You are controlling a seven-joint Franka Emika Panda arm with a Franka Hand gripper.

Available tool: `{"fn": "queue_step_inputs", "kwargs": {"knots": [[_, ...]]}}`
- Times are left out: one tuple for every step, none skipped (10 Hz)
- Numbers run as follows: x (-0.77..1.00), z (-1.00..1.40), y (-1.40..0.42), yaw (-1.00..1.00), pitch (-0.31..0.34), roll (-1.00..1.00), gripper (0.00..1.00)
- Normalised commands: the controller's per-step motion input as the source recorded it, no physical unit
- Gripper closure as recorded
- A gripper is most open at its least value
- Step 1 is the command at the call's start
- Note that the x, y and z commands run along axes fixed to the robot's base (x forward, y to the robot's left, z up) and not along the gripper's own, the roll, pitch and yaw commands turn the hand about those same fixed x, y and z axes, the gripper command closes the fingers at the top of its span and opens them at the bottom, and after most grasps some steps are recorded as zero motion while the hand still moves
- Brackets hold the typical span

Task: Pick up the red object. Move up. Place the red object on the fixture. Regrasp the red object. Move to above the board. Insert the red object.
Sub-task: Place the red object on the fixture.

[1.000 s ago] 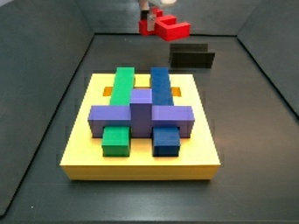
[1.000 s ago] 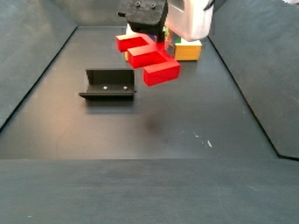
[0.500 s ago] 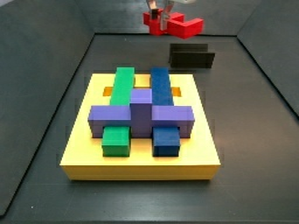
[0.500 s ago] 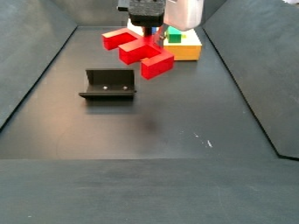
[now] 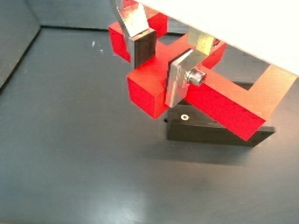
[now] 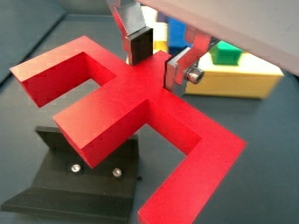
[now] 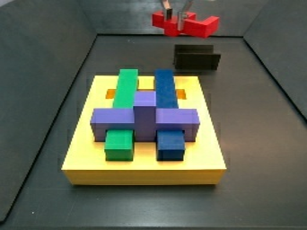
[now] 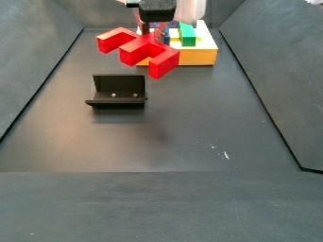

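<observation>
The red object point(image 5: 152, 83) hangs in the air with my gripper point(image 5: 162, 54) shut on its central stem; its bar and legs spread wide in a wrist view point(image 6: 128, 114). In both side views the red object point(image 7: 182, 23) point(image 8: 135, 50) floats above the floor, over and a little behind the fixture point(image 7: 197, 58) point(image 8: 116, 92). That black fixture point(image 5: 216, 131) point(image 6: 82, 175) stands empty right under the piece. The yellow board point(image 7: 84, 160) point(image 8: 199, 57) carries green, blue and purple blocks. Only the gripper's point(image 7: 171, 11) point(image 8: 157, 26) lower end shows in the side views.
Dark sloping walls point(image 7: 48, 108) point(image 8: 38, 85) close in the floor on all sides. On the board lie a green block point(image 7: 125, 85), a blue block point(image 7: 164, 85) and a purple cross-block point(image 7: 144, 118). Open dark floor point(image 8: 177, 142) lies in front of the fixture.
The gripper has carried the red object upward and sideways toward the spot over the fixture, and the piece has turned somewhat. The fixture and the board have not moved.
</observation>
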Motion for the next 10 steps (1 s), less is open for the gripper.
{"fn": "queue_step_inputs", "kwargs": {"knots": [[0.49, 0.16, -0.18, 0.58, 0.237, 0.0, 1.0], [0.5, 0.14, -0.19, 0.57, 0.251, -0.02, 1.0], [0.48, 0.11, -0.2, 0.58, 0.246, -0.05, 1.0], [0.46, 0.1, -0.18, 0.58, 0.237, -0.07, 1.0], [0.39, 0.07, -0.16, 0.61, 0.217, -0.12, 1.0], [0.37, 0.05, -0.18, 0.62, 0.217, -0.15, 1.0], [0.34, 0.03, -0.17, 0.64, 0.194, -0.16, 1.0], [0.33, 0.0, -0.18, 0.65, 0.183, -0.17, 1.0], [0.32, 0.0, -0.19, 0.67, 0.174, -0.17, 1.0], [0.3, 0.0, -0.17, 0.67, 0.174, -0.21, 1.0]]}}
